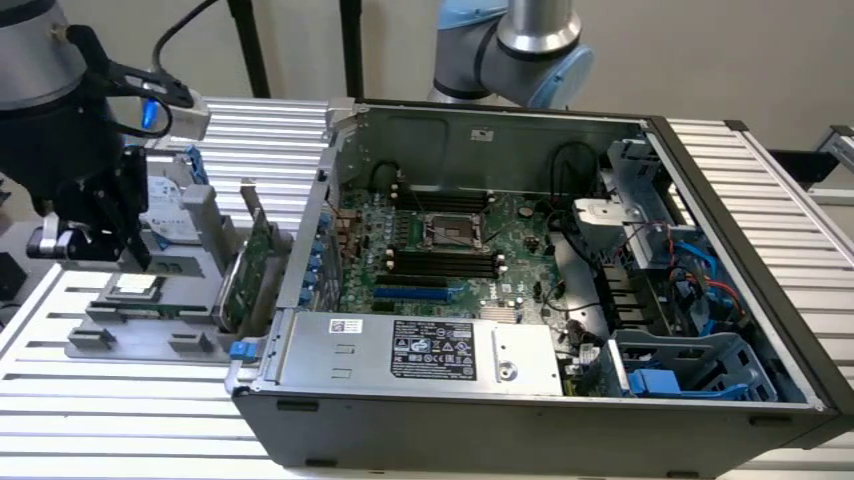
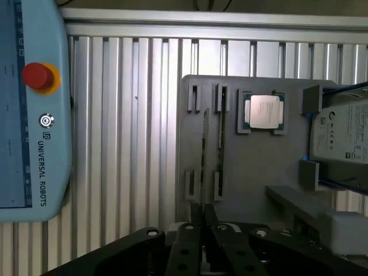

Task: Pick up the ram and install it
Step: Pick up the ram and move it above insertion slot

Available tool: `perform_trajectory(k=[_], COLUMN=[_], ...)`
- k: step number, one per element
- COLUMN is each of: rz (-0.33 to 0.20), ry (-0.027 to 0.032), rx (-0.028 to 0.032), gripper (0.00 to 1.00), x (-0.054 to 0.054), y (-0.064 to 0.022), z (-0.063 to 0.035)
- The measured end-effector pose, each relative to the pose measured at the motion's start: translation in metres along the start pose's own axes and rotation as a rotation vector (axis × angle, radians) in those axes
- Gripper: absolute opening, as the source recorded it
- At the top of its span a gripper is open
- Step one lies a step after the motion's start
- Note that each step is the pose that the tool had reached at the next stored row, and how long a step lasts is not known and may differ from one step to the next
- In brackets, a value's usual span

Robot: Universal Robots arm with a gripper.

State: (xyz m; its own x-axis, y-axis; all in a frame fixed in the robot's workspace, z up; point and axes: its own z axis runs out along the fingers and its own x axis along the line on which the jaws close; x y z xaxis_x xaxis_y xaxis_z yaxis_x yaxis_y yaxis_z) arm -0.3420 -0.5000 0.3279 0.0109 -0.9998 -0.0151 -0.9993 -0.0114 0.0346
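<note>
In the wrist view, the ram (image 2: 205,150) shows edge-on as a thin pale line running out from my gripper (image 2: 202,214). The gripper is shut on the ram near its middle. The stick lies between the two slot rows of the grey holder (image 2: 253,167), not in either row, and the row beside it looks vacant. A second thin stick (image 2: 220,138) stands in the other row. In the exterior view, my gripper (image 1: 114,255) hangs over that holder (image 1: 134,335), to the exterior view's left of the open computer case (image 1: 534,400), whose black memory slots (image 1: 434,265) lie on the motherboard.
A processor chip (image 2: 264,110) and a silver hard drive (image 2: 342,135) rest in the holder. A taller green expansion card (image 1: 254,265) stands between holder and case. A blue-grey teach pendant (image 2: 29,109) with a red stop button lies on the ribbed aluminium table (image 2: 144,115).
</note>
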Motion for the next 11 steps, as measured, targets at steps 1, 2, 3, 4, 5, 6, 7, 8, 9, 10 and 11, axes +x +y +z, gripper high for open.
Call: perform_trajectory(k=[1, 2, 3, 4, 5, 6, 7, 8, 9, 10, 11], rz=[-0.001, -0.001, -0.002, -0.002, -0.003, -0.003, -0.004, -0.004, -0.005, -0.005, -0.006], ry=[-0.0017, -0.0037, -0.0057, -0.0078, -0.0101, -0.0125, -0.0145, -0.0168, -0.0192, -0.0213, -0.0234], rx=[0.0, 0.0001, 0.0, 0.0, 0.0, 0.0, 0.0, 0.0, 0.0002, 0.0002, 0.0001], gripper=[0.0, 0.0, 0.0, 0.0, 0.0, 0.0, 0.0, 0.0, 0.0, 0.0, 0.0], x=[0.0, 0.0, 0.001, 0.001, 0.001, 0.001, 0.001, 0.001, 0.002, 0.002, 0.002], y=[-0.0032, -0.0065, -0.01, -0.0134, -0.0168, -0.0206, -0.0241, -0.0276, -0.0311, -0.0346, -0.0381], z=[-0.0033, -0.0064, -0.0096, -0.0127, -0.0157, -0.019, -0.0221, -0.0251, -0.0279, -0.0309, -0.0338])
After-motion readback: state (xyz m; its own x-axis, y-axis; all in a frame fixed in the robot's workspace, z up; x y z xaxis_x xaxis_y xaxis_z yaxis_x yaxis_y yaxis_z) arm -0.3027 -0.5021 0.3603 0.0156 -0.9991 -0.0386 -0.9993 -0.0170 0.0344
